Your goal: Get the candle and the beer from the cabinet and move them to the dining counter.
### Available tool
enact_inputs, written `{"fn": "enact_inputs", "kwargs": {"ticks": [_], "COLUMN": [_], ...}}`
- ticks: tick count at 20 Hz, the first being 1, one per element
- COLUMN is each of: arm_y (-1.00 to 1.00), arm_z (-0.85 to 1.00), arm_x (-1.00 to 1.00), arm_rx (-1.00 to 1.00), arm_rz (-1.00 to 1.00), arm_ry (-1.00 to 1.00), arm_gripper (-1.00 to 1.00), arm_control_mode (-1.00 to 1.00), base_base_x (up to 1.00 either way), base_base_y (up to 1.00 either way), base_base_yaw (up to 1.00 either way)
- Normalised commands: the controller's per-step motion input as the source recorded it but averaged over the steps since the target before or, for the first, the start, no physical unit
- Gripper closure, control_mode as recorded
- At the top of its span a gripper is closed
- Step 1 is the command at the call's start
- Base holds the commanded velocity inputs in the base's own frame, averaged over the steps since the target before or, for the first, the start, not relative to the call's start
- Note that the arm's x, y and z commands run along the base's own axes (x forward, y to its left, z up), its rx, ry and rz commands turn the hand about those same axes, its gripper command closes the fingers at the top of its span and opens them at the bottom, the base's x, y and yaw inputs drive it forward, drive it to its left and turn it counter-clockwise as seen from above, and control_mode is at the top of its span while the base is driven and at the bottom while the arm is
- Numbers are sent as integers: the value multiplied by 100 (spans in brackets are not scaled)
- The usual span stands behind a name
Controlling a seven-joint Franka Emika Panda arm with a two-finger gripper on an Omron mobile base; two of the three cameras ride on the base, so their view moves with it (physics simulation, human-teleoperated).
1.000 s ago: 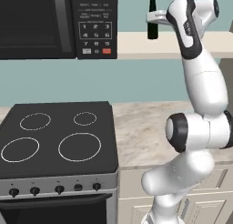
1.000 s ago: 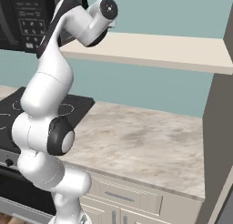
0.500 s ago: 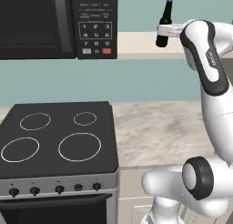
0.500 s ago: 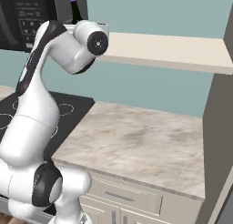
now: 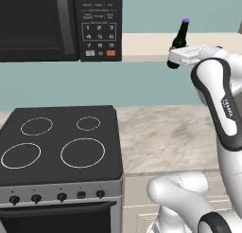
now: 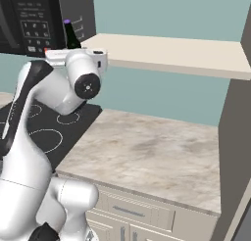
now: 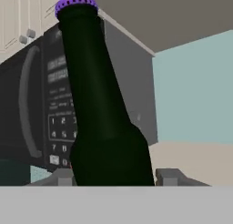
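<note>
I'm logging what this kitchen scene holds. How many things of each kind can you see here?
Beer bottle: 1
Microwave: 1
Stove: 1
Shelf slab: 1
Marbled worktop: 1
Gripper: 1
Total: 6

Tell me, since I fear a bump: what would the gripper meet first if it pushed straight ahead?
Apart from the beer standing between its fingers, probably the black microwave's side, just behind the bottle; depth is unclear.
</note>
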Motion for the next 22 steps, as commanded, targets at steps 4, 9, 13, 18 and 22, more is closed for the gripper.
{"fn": "enact_inputs", "kwargs": {"ticks": [4, 9, 13, 18, 22], "arm_y": [1, 1, 9, 6, 0], "arm_z": [-22, -60, -67, -7, 0], "arm_x": [-65, -29, -6, 0, 0], "arm_rx": [0, 0, 5, 1, 0], "arm_rz": [0, 0, 0, 0, 0], "arm_ry": [9, 8, 1, 0, 0], "arm_gripper": [100, 100, 100, 100, 100], "arm_control_mode": [-100, -100, -100, -100, -100], "base_base_x": [0, 0, 0, 0, 0], "base_base_y": [0, 0, 0, 0, 0], "base_base_yaw": [0, 0, 0, 0, 0]}}
